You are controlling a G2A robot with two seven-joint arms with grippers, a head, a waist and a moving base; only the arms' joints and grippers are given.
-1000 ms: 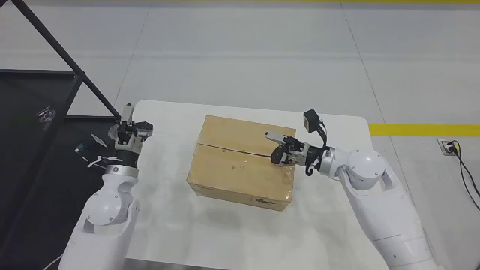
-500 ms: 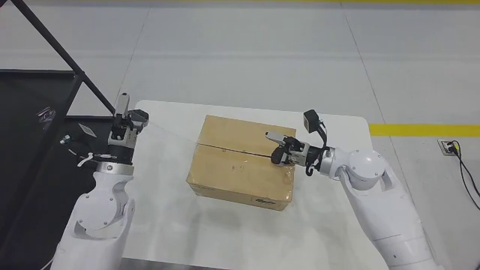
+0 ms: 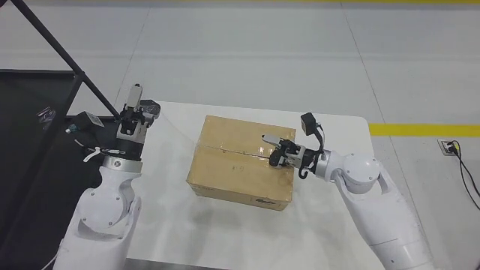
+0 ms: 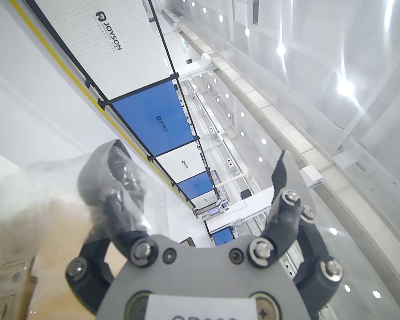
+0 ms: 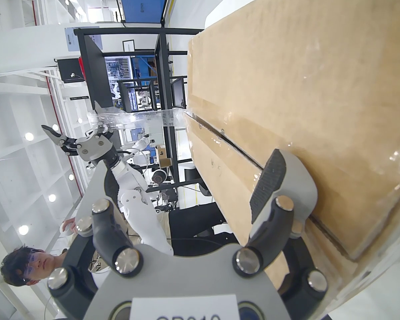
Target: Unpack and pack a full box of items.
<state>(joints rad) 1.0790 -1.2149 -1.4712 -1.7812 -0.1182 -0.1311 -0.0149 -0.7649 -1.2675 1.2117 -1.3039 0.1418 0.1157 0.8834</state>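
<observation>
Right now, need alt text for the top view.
A closed cardboard box sits on a white table, the right gripper with open fingers over its top seam. The left gripper is held up at the table's far left corner, a faint clear strip running from it toward the box.

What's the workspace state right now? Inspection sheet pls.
Surface: white table, carrying the box.
Job's things: cardboard box, flaps shut; clear tape strip stretched from the seam's end to the left gripper.
Clutter: nothing seen.
Grippers: left gripper open, off to the box's side, tape stuck on one finger; right gripper open, over the box top at the seam.
Cables: floor cable at a socket, away from the table.
Surroundings: black frame; yellow floor line.
</observation>
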